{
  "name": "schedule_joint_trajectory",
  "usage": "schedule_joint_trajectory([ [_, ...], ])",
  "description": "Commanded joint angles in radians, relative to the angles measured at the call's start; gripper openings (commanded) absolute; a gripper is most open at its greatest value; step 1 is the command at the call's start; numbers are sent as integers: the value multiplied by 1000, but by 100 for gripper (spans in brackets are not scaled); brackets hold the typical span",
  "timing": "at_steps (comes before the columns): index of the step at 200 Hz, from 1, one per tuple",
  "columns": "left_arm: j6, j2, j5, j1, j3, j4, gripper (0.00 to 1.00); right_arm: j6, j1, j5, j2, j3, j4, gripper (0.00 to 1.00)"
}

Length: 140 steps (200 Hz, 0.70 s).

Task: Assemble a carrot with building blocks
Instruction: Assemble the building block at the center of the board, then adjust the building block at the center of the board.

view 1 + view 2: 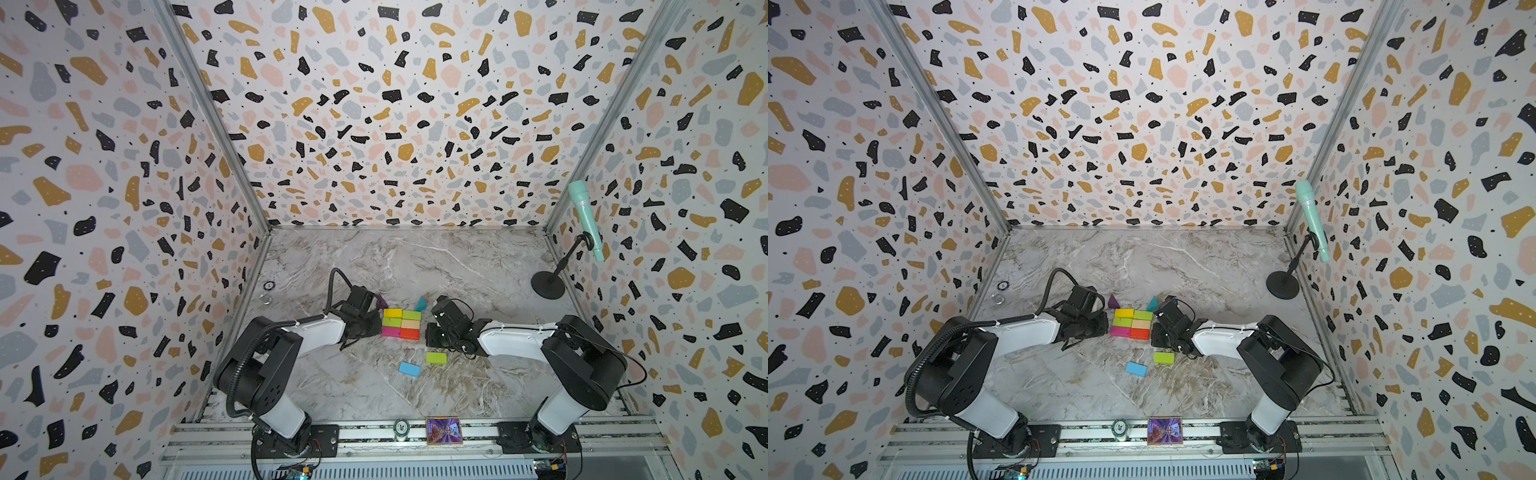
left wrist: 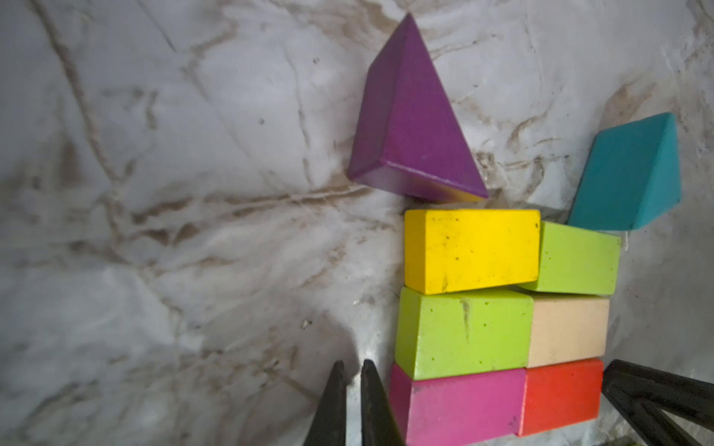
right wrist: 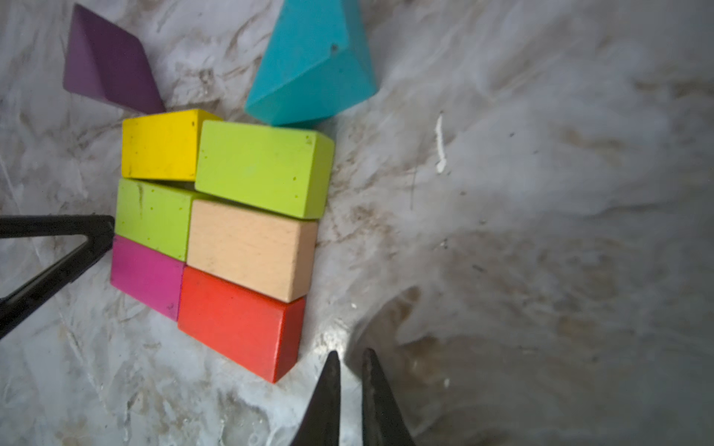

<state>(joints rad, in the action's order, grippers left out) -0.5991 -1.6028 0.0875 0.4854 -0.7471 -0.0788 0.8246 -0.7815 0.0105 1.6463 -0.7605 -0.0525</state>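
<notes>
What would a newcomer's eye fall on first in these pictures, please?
The bright two-by-three block of bricks in the middle of the marble table, with a purple wedge and teal wedge at its far end. Then the loose blue brick and lime green brick nearer the camera, and the mint microphone in the far right corner.

Terrazzo-patterned walls [image 1: 374, 104] on three sides, grey marble tabletop [image 1: 415, 257], mint microphone [image 1: 584, 216] on black stand [image 1: 548, 284]
</notes>
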Motion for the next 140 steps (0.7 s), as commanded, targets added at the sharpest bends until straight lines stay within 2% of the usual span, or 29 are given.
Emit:
schedule_joint_trajectory([
  [1, -6, -2, -58, -4, -39, -40, 12, -33, 22, -6, -12, -15, 34, 14],
  [76, 1, -116, -65, -17, -120, 7, 11, -66, 53, -3, 105, -98, 3, 14],
  [140, 1, -162, -45, -18, -153, 26, 11, -65, 54, -12, 140, -118, -9, 14],
])
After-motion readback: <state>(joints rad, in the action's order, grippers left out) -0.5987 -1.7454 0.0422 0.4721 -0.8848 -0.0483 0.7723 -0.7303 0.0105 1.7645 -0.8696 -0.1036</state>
